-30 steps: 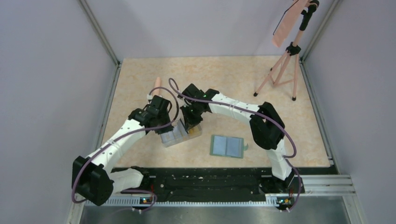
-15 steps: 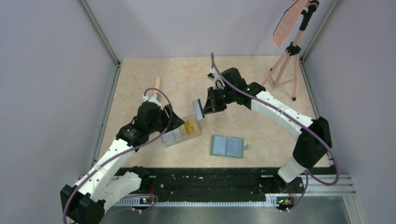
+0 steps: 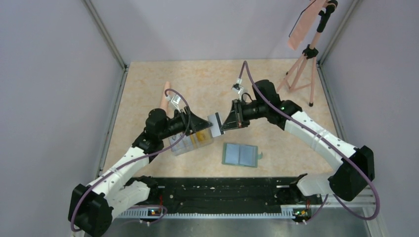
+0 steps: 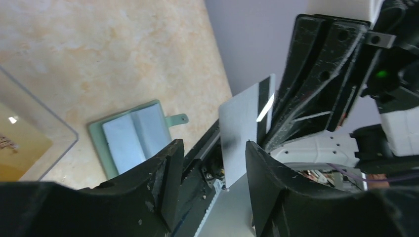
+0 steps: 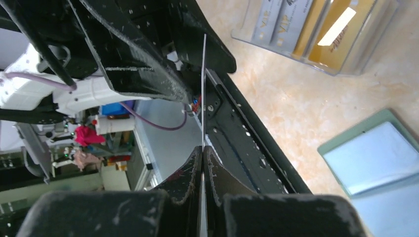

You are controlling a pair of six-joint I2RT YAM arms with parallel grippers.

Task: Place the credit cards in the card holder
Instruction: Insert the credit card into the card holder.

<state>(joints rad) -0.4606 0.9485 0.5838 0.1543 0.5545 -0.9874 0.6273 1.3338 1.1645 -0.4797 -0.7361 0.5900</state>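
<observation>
Right claw [image 5: 202,148] pinches a pale card [image 4: 242,133] edge-up in mid-air. The half-open left claw [image 4: 212,148] faces it, likely to regrip it for the open card holder [image 3: 240,154], near right.

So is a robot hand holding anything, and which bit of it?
The right gripper pinches a thin pale plastic card by the edge near its dark stripe. The open left gripper holds nothing.

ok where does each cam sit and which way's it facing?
Top: above, behind the robot, facing down at the table; left arm and right arm show.
Left wrist: faces out between the open left jaws at the card; wallet beyond.
Right wrist: faces along the shut right jaws pinching that card; box beyond.
Shared: card and wallet in all three.
</observation>
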